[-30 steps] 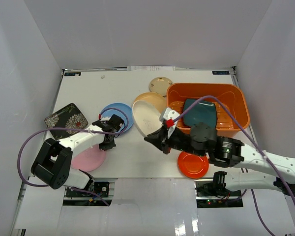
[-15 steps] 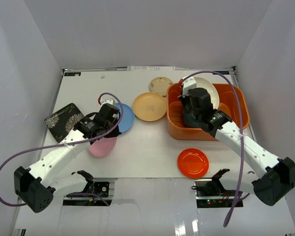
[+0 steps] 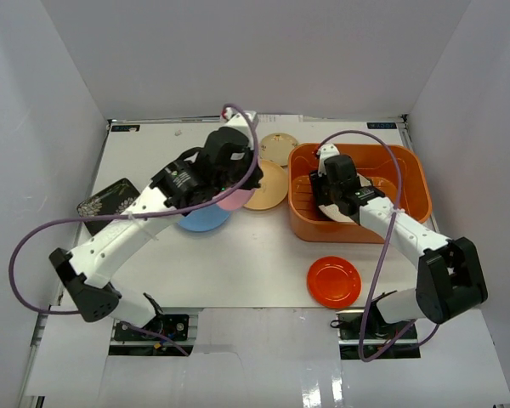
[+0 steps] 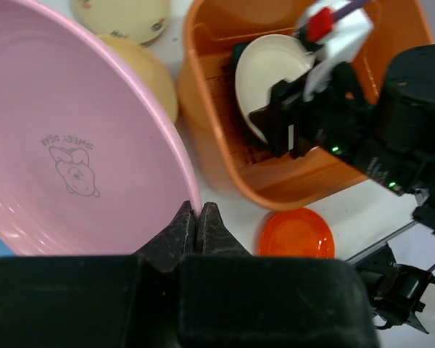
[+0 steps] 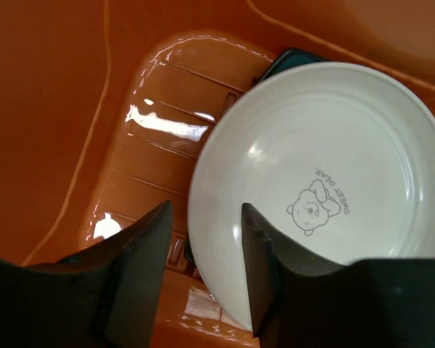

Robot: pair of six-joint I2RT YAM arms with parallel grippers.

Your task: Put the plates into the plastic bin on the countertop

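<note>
Grips pink plate (image 4: 58,145) by its rim with left gripper (image 4: 198,217), fingertips pinched together on the edge. Holds the plate raised off countertop (image 3: 238,263) and tilted, printed face toward the wrist camera, filling the area ahead-left of the gripper. Shows tan plate (image 4: 158,72) and small beige plate (image 4: 123,14) ahead of the left gripper, past the held plate's far edge, lying on the countertop. Shows bin (image 4: 210,145) ahead-right of the same gripper, and red-orange plate (image 4: 297,233) just right of the fingertips, lower down on the countertop outside the bin's near wall. Locates blue plate (image 3: 200,221), in the top view, behind the left gripper under the forearm, partly covered by the held plate, and black floral plate (image 3: 102,198) far back along that arm, partly hidden by it. Reaches into the bin with right gripper (image 5: 203,210), jaws parted. Straddles the near rim of cream plate (image 5: 326,181) with both fingers (image 5: 141,268), a strip of bin floor visible between the left finger and the plate edge; contact at the right finger not determinable. Locates cream plate inside the bin, ahead-right of the right gripper, printed face toward the wrist camera, lying over dark teal plate (image 5: 286,56), only a corner showing beyond the far-left edge. Shows ribbed bin floor ahead-left of the right gripper.
</note>
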